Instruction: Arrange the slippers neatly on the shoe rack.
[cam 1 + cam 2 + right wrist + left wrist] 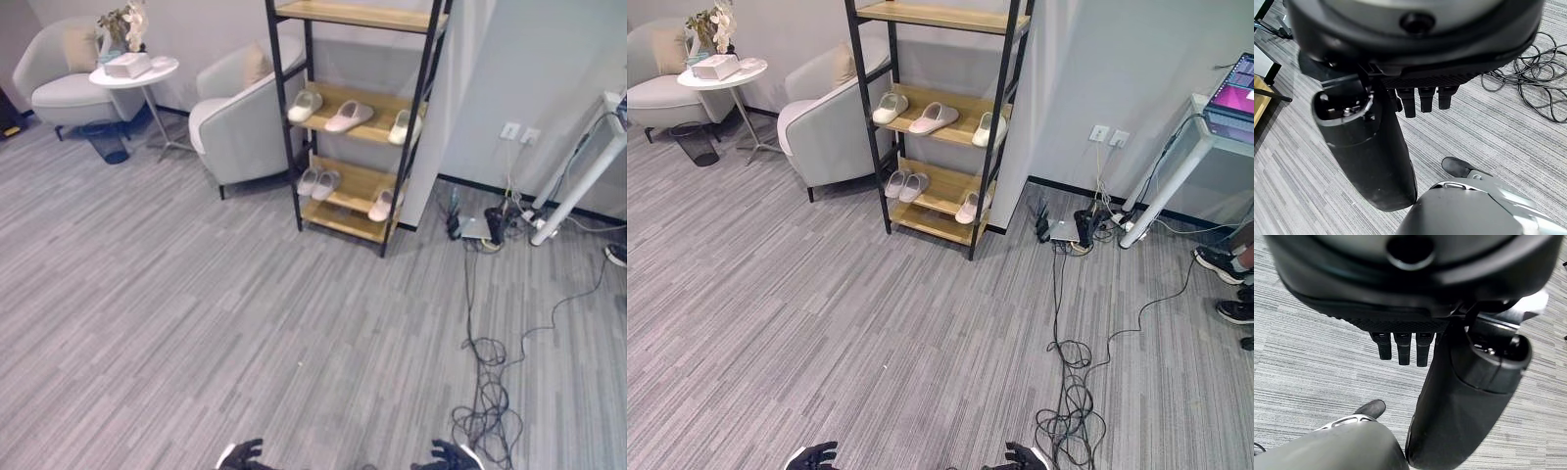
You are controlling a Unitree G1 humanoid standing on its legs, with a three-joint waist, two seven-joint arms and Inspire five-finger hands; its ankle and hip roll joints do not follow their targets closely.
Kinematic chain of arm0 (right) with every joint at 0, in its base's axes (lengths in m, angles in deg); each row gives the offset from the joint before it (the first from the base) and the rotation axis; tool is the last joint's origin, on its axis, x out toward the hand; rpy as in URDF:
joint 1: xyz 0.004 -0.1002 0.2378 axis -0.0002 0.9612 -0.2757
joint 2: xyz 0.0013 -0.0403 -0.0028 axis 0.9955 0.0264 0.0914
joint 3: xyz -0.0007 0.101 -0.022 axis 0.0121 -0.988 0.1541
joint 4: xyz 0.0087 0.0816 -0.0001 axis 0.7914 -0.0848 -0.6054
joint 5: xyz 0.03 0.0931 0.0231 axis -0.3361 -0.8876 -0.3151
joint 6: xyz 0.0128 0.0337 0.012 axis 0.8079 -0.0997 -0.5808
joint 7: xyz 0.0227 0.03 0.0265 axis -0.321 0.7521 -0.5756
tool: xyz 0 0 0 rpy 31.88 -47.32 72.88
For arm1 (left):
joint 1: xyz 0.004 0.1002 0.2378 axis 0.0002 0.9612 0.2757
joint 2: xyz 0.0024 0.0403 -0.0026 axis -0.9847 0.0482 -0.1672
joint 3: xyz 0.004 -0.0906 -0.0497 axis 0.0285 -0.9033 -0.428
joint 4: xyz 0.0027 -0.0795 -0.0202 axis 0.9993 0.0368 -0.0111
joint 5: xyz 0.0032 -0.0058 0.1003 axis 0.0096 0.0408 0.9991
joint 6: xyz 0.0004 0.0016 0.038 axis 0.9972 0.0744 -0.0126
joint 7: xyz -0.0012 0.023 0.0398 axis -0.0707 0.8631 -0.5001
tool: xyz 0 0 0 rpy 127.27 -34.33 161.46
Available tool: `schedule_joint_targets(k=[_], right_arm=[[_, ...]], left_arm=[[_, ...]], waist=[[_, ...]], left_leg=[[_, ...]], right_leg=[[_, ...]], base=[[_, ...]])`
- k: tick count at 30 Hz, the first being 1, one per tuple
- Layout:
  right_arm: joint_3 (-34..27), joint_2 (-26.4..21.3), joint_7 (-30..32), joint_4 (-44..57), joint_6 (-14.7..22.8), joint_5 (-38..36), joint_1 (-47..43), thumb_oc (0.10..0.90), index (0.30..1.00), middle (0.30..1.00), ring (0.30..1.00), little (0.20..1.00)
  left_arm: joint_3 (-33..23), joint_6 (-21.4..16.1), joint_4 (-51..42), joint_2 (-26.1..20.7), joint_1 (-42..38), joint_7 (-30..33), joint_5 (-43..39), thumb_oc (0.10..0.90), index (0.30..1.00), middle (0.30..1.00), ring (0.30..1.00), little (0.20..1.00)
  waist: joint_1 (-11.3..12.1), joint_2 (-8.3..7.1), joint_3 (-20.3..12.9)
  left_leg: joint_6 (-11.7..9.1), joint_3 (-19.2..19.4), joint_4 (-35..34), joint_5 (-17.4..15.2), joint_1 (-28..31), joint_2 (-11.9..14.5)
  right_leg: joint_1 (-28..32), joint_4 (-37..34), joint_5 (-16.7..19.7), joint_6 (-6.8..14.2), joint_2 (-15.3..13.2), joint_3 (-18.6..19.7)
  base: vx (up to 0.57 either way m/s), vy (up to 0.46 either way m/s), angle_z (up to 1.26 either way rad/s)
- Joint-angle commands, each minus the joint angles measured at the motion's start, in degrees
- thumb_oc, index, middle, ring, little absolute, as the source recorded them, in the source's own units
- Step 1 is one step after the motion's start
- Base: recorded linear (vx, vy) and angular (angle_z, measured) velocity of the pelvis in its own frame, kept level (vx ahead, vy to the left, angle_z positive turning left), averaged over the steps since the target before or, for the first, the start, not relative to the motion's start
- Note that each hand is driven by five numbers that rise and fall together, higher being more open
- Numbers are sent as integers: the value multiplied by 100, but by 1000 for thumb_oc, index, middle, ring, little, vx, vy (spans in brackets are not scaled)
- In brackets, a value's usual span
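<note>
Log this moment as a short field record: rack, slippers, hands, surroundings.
rack: shoe rack, dark frame, wooden shelves, by the wall
middle shelf: three slippers, spread apart
lower shelf: pair of slippers side by side, single slipper at the other end
left hand: fingers straight, holding nothing
right hand: fingers straight, holding nothing
surroundings: armchair beside the rack, loose cables on the floor

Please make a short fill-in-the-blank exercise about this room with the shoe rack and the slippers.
1. The shoe rack stands beside a grey ____.
2. The upper shelf with slippers holds ____ of them.
3. The left hand and right hand hold ____.
4. The small round table is coloured ____.

Missing words: armchair; three; nothing; white
</note>
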Motion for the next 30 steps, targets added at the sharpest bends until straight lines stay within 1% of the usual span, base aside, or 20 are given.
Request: schedule_joint_targets(k=[1, 10, 12, 13, 14, 15, 16, 18, 20, 21, 22, 23, 24, 25, 27, 29, 30], right_arm=[[95, -177, 42, -331, 155, 175, -125, 800, 900, 900, 900, 900], [171, -122, 40, -297, 132, 229, -129, 800, 900, 900, 900, 900], [177, -121, 25, -282, 118, 222, -132, 800, 900, 900, 900, 900], [185, -129, 8, -278, 107, 206, -147, 800, 900, 900, 900, 900], [185, -129, 8, -279, 107, 206, -148, 800, 900, 900, 900, 900], [180, -137, 10, -269, 105, 194, -170, 800, 900, 900, 900, 900], [183, -160, 10, -256, 107, 181, -205, 800, 900, 900, 900, 900], [178, -163, 9, -260, 98, 168, -212, 800, 900, 900, 900, 900], [170, -180, 8, -278, 89, 126, -226, 800, 900, 900, 900, 900], [169, -179, 7, -278, 89, 126, -227, 800, 900, 900, 900, 900], [155, -198, 10, -269, 83, 98, -221, 800, 900, 900, 900, 900], [155, -198, 10, -269, 83, 98, -222, 800, 900, 900, 900, 900], [158, -203, 11, -267, 83, 94, -223, 800, 900, 900, 900, 900], [159, -213, 40, -276, 70, 77, -238, 800, 900, 900, 900, 900], [164, -230, 54, -277, 80, 63, -264, 800, 900, 900, 900, 900], [170, -242, 61, -287, 78, 65, -289, 800, 900, 900, 900, 900], [181, -247, 65, -292, 81, 67, -300, 800, 900, 900, 900, 900]], left_arm=[[156, -207, 173, 171, -295, 134, 237, 800, 900, 900, 900, 900], [159, -160, 247, 199, -249, 127, 273, 800, 900, 900, 900, 900], [153, -149, 256, 197, -247, 132, 267, 800, 900, 900, 900, 900], [160, -145, 243, 195, -257, 133, 228, 800, 900, 900, 900, 900], [159, -145, 243, 195, -258, 133, 228, 800, 900, 900, 900, 900], [162, -151, 232, 191, -274, 140, 197, 800, 900, 900, 900, 900], [169, -157, 208, 183, -309, 154, 140, 800, 900, 900, 900, 900], [181, -155, 197, 186, -327, 156, 122, 800, 900, 900, 900, 900], [202, -153, 186, 188, -379, 177, 87, 800, 900, 900, 900, 900], [203, -153, 186, 188, -380, 177, 86, 800, 900, 900, 900, 900], [220, -155, 167, 192, -402, 176, 57, 800, 900, 900, 900, 900], [220, -155, 167, 192, -403, 175, 56, 800, 900, 900, 900, 900], [235, -150, 161, 190, -418, 175, 39, 800, 900, 900, 900, 900], [243, -156, 146, 188, -440, 191, 13, 800, 900, 900, 900, 900], [254, -160, 152, 189, -462, 212, -8, 800, 900, 900, 900, 900], [261, -161, 176, 200, -461, 214, -10, 800, 900, 900, 900, 900], [253, -158, 196, 194, -455, 210, -12, 800, 900, 900, 900, 900]], waist=[[-22, -93, -116], [-28, -87, -130], [-30, -94, -97], [-33, -101, -46], [-35, -101, -49], [-32, -110, -3], [-27, -152, 84], [-25, -164, 111], [-12, -188, 199], [-16, -186, 194], [-5, -210, 264], [-10, -206, 258], [-1, -228, 294], [38, -250, 345], [71, -268, 364], [112, -319, 353], [131, -320, 343]], left_leg=[[-427, -218, 29, -398, 236, 310], [-443, -197, -63, -445, 422, 347], [-449, -206, 16, -473, 431, 360], [-455, -222, 248, -524, 344, 395], [-456, -224, 266, -534, 330, 398], [-458, -227, 449, -564, 234, 426], [-483, -230, 838, -623, 34, 473], [-493, -237, 1025, -656, -64, 495], [-524, -248, 1493, -553, -276, 579], [-527, -255, 1518, -563, -297, 585], [-562, -280, 1883, -403, -493, 633], [-565, -288, 1906, -412, -516, 639], [-587, -314, 2136, -326, -636, 663], [-583, -421, 2321, -235, -803, 672], [-547, -512, 2232, -291, -992, 617], [-486, -512, 1969, -457, -1194, 569], [-482, -500, 1830, -431, -1275, 573]], right_leg=[[50, 55, -364, 617, -265, 311], [145, 70, -438, 597, -227, 348], [151, 108, -468, 576, -211, 362], [109, 195, -509, 544, -205, 380], [100, 201, -512, 543, -205, 379], [57, 266, -540, 524, -208, 383], [-12, 382, -599, 473, -212, 407], [-50, 436, -625, 441, -208, 414], [-48, 557, -705, 353, -175, 430], [-57, 562, -707, 351, -171, 425], [-55, 648, -744, 286, -165, 429], [-67, 653, -746, 283, -161, 423], [-68, 696, -774, 245, -151, 428], [-61, 732, -833, 208, -119, 445], [-53, 711, -863, 229, -118, 455], [-7, 648, -922, 286, -155, 456], [16, 626, -958, 311, -147, 467]], base=[[0, 0, 0], [24, -22, 0], [10, -59, -1], [-5, -64, -1], [-31, -57, -1], [-47, -71, 0], [-46, -88, 3], [2, -68, 2], [38, -68, -3], [39, -64, -2], [27, -44, -5], [57, -69, -3], [98, -55, -8], [131, -56, -7], [134, -16, -6], [155, 29, 4], [110, 34, 4]])
